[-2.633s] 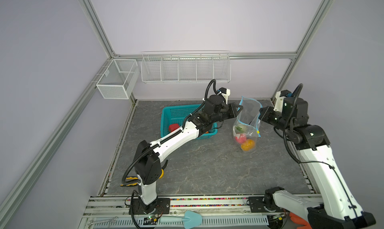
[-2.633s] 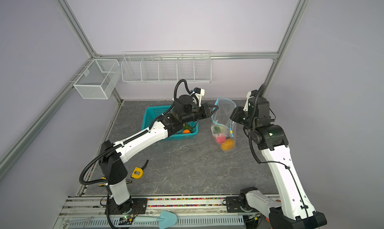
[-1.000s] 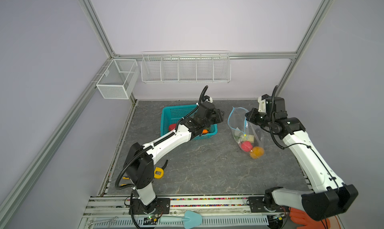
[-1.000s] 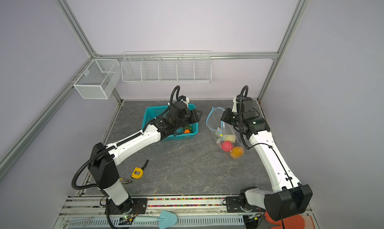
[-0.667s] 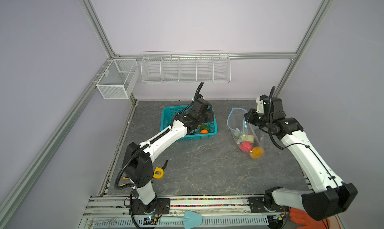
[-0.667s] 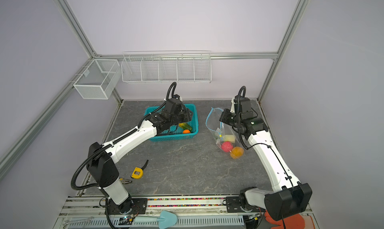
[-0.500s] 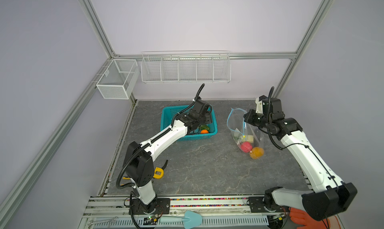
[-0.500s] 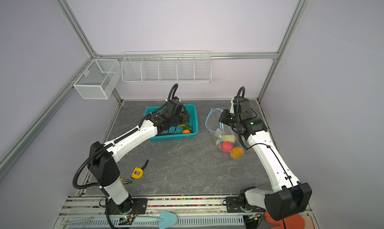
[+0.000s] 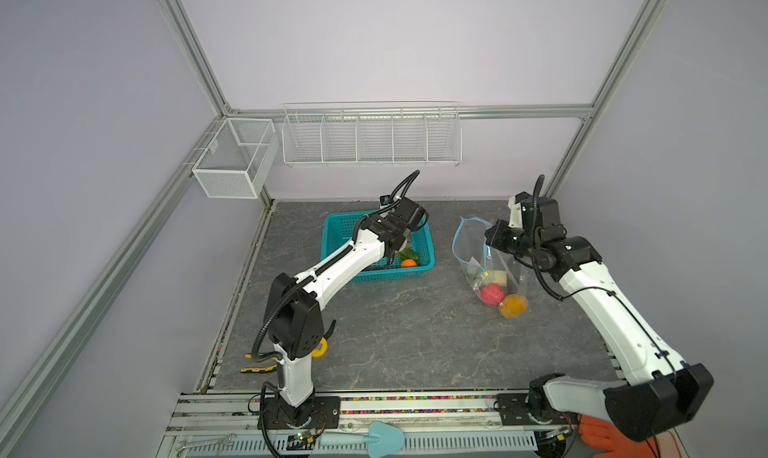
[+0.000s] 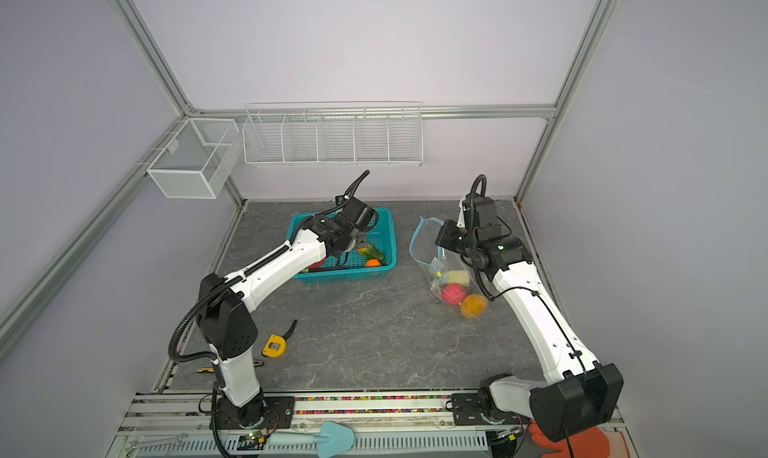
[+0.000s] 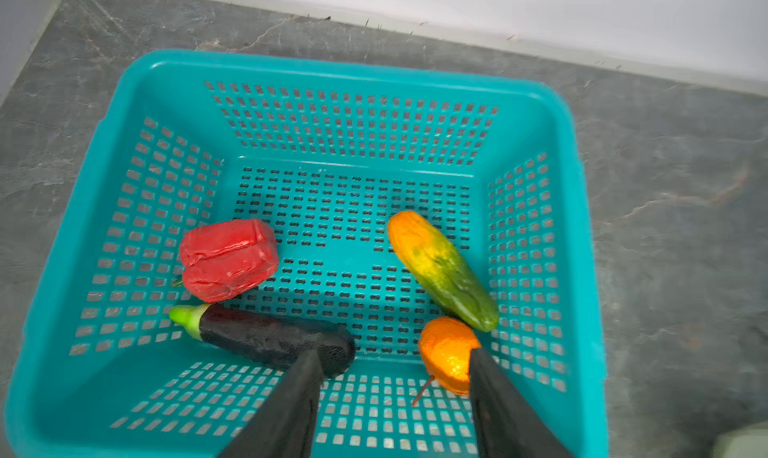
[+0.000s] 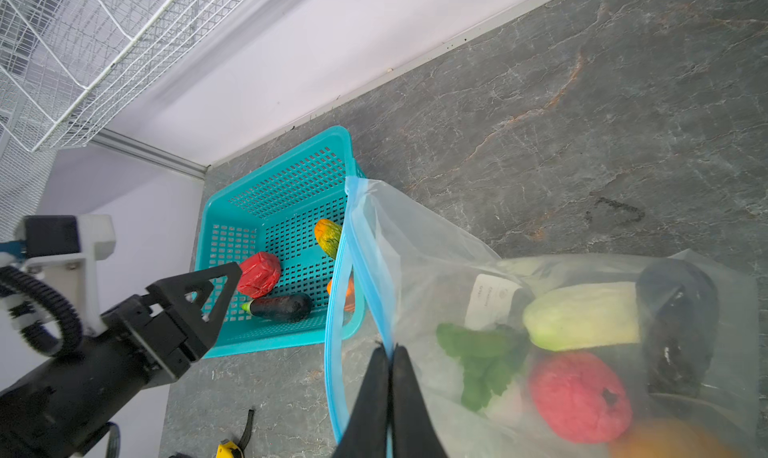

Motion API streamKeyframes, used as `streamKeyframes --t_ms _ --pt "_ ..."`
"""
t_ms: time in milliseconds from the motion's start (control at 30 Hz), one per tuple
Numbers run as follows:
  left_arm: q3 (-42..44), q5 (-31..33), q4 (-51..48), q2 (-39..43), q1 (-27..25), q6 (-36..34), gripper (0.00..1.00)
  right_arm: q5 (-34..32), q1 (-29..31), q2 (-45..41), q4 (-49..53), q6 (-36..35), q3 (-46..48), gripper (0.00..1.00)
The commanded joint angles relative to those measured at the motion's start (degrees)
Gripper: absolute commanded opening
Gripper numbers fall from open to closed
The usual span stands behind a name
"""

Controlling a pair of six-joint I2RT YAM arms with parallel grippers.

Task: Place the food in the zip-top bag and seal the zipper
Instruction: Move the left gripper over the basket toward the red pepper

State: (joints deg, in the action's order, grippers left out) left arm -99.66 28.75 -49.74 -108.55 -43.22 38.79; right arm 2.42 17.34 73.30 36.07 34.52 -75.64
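My left tool [image 11: 392, 352] hangs open over the teal basket [image 11: 353, 67] holding a red pepper [image 11: 228, 260], eggplant [image 11: 266, 337], cucumber [image 11: 440, 268] and orange [image 11: 446, 352], while at the basket's 3 o'clock my right tool [image 12: 388, 347] is clamped on the zipper [image 12: 336, 277] of the gaping zip-top bag [image 12: 415, 243] with more food [image 12: 577, 393] inside, bare desk [image 9: 395, 331] toward 6 o'clock.

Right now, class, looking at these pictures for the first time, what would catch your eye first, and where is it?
The bright teal basket near the back wall holds four toy foods, with the open left gripper over them. Right of it, the right gripper pinches the blue zipper strip of the clear zip-top bag, which holds more colourful pieces.
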Motion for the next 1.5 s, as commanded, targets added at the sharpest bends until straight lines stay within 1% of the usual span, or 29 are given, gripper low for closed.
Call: streamKeyframes --t_ms 0,100,200,367,433,500,600,633,700,1033,1100,1333,1467 --pt "1.7 5.9 -3.1 -0.1 0.1 -0.4 0.57 -0.4 0.7 -0.1 -0.5 0.6 0.5 0.07" --pt "3.8 7.2 -1.2 0.6 0.2 -1.7 0.58 -0.8 0.9 -0.6 -0.5 0.6 0.8 0.07" --pt "4.9 4.2 0.2 0.2 1.0 -2.6 0.58 -0.8 1.3 -0.5 -0.6 0.4 0.7 0.07" --pt "4.7 0.7 -2.0 -1.8 4.6 -2.7 0.59 -1.3 1.7 -0.4 0.0 -0.2 0.3 0.07" --pt "6.9 -1.1 0.2 -0.7 6.2 -3.3 0.67 -1.4 1.8 -0.3 0.0 -0.3 0.2 0.07" --pt "8.5 -1.5 1.9 0.1 7.2 -3.9 0.76 -1.3 2.0 -0.1 0.1 -0.5 0.0 0.07" --pt "7.8 -0.9 1.3 -0.5 8.5 -4.7 0.84 -1.5 2.2 0.3 0.5 -0.9 -0.6 0.07" --pt "7.3 -0.5 0.7 -1.2 9.1 -4.9 0.85 -1.4 2.2 0.4 0.5 -1.0 -0.8 0.07" --pt "6.7 0.9 -0.1 -2.6 10.1 -4.7 0.85 -1.1 2.2 0.7 0.6 -1.5 -1.3 0.07" --pt "3.8 -0.3 -2.8 -7.5 15.1 -4.2 0.85 -0.6 2.4 1.7 0.6 -2.2 -1.7 0.07" --pt "4.1 -0.3 -2.6 -7.8 16.0 -4.3 0.83 -0.4 2.5 2.1 0.5 -2.1 -1.4 0.07" --pt "4.8 -2.9 -0.9 -8.8 18.4 -4.4 0.82 -0.1 2.9 2.8 0.0 -2.1 -1.5 0.07" --pt "4.7 -4.5 -1.0 -10.1 18.7 -4.3 0.78 0.0 3.0 3.4 -0.2 -2.0 -1.6 0.07"
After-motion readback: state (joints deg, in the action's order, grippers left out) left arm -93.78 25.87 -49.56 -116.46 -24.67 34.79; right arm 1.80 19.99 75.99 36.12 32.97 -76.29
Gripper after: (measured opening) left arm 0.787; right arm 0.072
